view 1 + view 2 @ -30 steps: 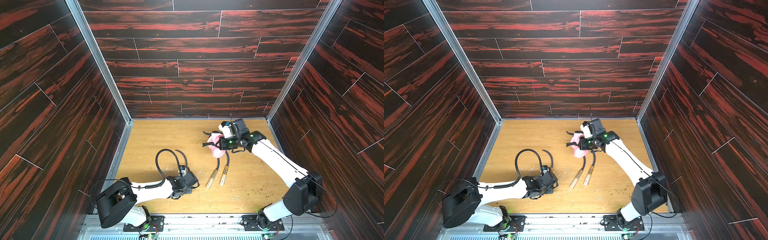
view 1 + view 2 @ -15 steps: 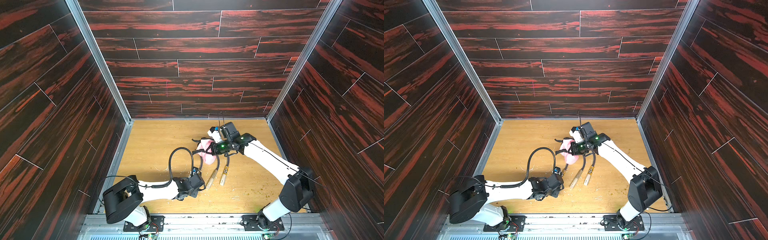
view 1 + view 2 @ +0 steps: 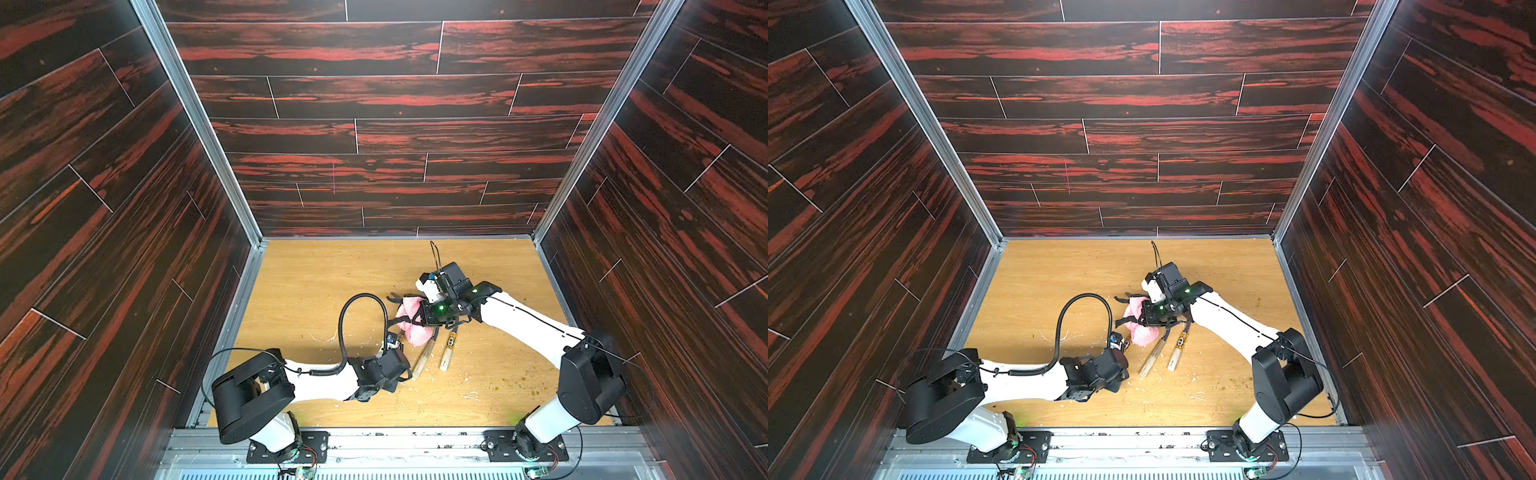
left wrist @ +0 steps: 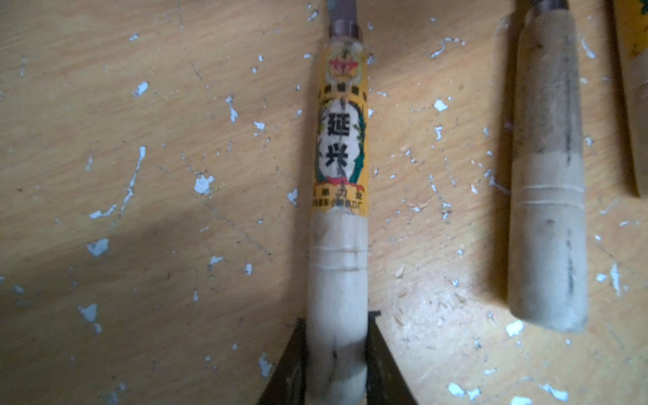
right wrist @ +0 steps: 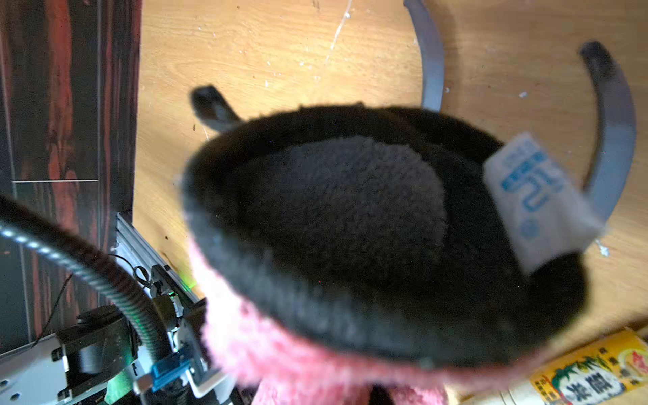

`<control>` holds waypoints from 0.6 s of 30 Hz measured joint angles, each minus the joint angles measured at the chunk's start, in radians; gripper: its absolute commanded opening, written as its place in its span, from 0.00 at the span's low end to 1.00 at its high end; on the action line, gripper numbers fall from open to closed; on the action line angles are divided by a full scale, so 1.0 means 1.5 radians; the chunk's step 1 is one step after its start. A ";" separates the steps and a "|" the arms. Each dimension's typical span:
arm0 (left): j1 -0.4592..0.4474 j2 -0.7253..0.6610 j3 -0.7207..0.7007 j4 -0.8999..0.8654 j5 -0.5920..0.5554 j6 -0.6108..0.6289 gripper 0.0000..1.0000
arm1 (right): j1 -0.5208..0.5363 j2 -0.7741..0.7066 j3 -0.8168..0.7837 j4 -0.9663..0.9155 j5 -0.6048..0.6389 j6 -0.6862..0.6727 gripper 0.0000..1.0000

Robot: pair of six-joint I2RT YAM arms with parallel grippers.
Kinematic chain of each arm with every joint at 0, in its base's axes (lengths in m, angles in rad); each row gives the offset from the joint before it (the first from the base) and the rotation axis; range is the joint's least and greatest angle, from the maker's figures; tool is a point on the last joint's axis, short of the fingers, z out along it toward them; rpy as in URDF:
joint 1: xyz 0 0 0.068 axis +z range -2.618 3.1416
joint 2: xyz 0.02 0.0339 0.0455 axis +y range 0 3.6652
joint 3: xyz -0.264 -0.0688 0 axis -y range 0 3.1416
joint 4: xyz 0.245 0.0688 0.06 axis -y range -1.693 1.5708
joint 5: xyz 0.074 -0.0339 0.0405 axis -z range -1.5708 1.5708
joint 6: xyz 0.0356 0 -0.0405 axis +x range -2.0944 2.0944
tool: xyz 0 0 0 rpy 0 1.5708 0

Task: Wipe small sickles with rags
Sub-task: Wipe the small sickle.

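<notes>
- Jaws on the left arm (image 3: 320,380) clamp the butt of a labelled sickle (image 4: 339,147), low over the wooden surface (image 3: 316,282).
- Just beside it lie a plain-handled sickle (image 4: 548,210) and a second labelled sickle (image 3: 449,349).
- Farther back, jaws on the right arm (image 3: 523,324) pinch the pink rag (image 3: 411,328) over the sickles' necks.
- Curved blades (image 5: 613,133) show beyond.

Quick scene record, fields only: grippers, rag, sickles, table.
left gripper: shut on labelled sickle, at its handle end
right gripper: shut on pink rag
rag position: bunched over the sickles' necks; blade contact unclear
loose sickles: plain-handled sickle and second labelled sickle, lying side by side, ungripped
table: wooden, strewn with pale flecks
</notes>
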 measured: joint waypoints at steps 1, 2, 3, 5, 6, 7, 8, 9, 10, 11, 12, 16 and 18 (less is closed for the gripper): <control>0.000 -0.003 -0.005 0.007 -0.001 0.000 0.00 | 0.004 0.008 0.005 0.003 -0.001 0.000 0.00; 0.000 -0.006 -0.011 0.015 -0.001 -0.001 0.00 | 0.009 0.019 0.012 0.005 -0.003 0.001 0.00; 0.000 -0.008 -0.014 0.020 -0.002 -0.001 0.00 | 0.013 0.027 0.017 0.007 -0.005 0.001 0.00; 0.000 -0.014 -0.024 0.029 -0.003 -0.003 0.00 | 0.025 0.052 0.026 0.012 -0.011 0.003 0.00; 0.000 -0.017 -0.027 0.031 -0.004 -0.003 0.00 | 0.029 0.061 0.028 0.015 -0.013 0.005 0.00; 0.000 -0.020 -0.032 0.032 -0.005 -0.005 0.00 | 0.034 0.072 0.030 0.018 -0.016 0.006 0.00; 0.000 -0.025 -0.036 0.033 -0.007 -0.005 0.00 | 0.037 0.081 0.032 0.018 -0.020 0.008 0.00; 0.000 -0.029 -0.040 0.034 -0.008 -0.006 0.00 | 0.040 0.088 0.034 0.018 -0.025 0.010 0.00; 0.000 -0.034 -0.045 0.033 -0.010 -0.007 0.00 | 0.043 0.097 0.037 0.018 -0.030 0.011 0.00; 0.000 -0.038 -0.048 0.033 -0.012 -0.007 0.00 | 0.047 0.106 0.041 0.018 -0.035 0.012 0.00; 0.000 -0.041 -0.050 0.032 -0.013 -0.008 0.00 | 0.049 0.112 0.045 0.017 -0.038 0.013 0.00; 0.000 -0.046 -0.050 0.030 -0.026 -0.011 0.00 | 0.069 0.136 0.063 0.020 -0.057 0.020 0.00; 0.000 -0.046 -0.050 0.025 -0.034 -0.012 0.00 | 0.082 0.150 0.067 0.024 -0.066 0.025 0.00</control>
